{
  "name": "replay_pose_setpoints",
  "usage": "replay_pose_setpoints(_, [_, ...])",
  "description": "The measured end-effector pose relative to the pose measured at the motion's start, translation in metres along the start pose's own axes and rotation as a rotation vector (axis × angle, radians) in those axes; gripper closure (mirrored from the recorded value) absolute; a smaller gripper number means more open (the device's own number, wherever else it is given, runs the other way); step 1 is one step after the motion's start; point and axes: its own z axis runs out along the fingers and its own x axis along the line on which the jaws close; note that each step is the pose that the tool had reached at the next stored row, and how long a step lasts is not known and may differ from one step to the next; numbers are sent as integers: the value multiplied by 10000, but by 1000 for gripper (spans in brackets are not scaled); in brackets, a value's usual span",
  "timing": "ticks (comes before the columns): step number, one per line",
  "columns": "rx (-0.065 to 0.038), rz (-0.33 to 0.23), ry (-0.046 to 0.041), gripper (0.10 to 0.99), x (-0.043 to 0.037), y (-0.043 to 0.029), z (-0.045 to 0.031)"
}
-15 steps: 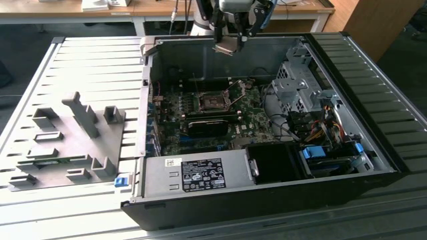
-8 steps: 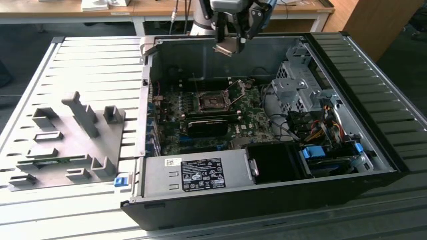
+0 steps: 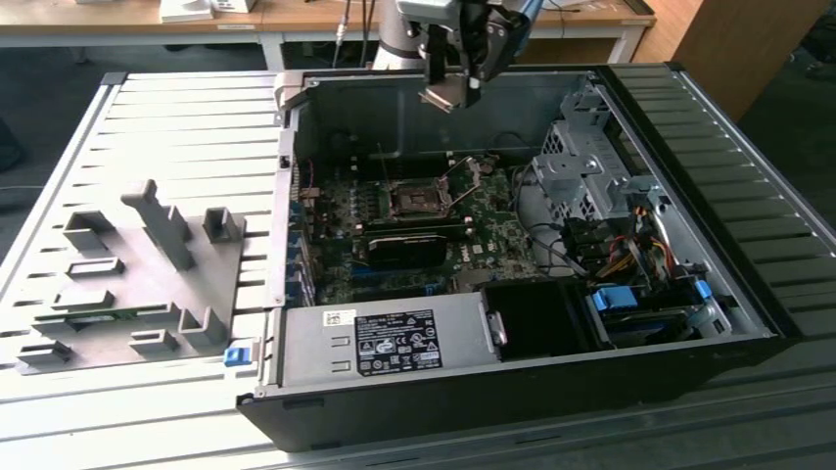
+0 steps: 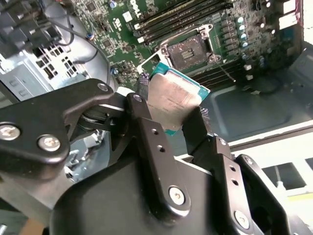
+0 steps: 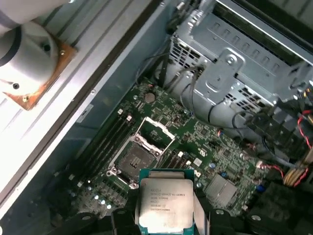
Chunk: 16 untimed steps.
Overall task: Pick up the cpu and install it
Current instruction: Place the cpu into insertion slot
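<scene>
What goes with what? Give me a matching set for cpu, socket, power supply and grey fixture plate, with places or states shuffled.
1 cpu
2 socket
3 power supply
4 fixture plate

A on the table, at the exterior view's left of the case
B frame raised, no chip in it
C held between the fingers, above the open case
D inside the case, grey box along one edge

Pairs: 1-C, 2-B, 3-D, 4-A

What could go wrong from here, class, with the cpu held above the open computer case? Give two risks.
The gripper pinches the cpu only by two edges; a slip could drop it onto the motherboard. The socket has its hinged frame raised, which the cpu might strike on descent.
</scene>
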Motion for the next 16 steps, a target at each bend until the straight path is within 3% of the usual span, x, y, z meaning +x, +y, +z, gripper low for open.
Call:
replay_pose_setpoints(11, [3,1609,-182,557,0,-3,25])
replay_pose_setpoints(16, [15,1996,-246,557,10,3,33])
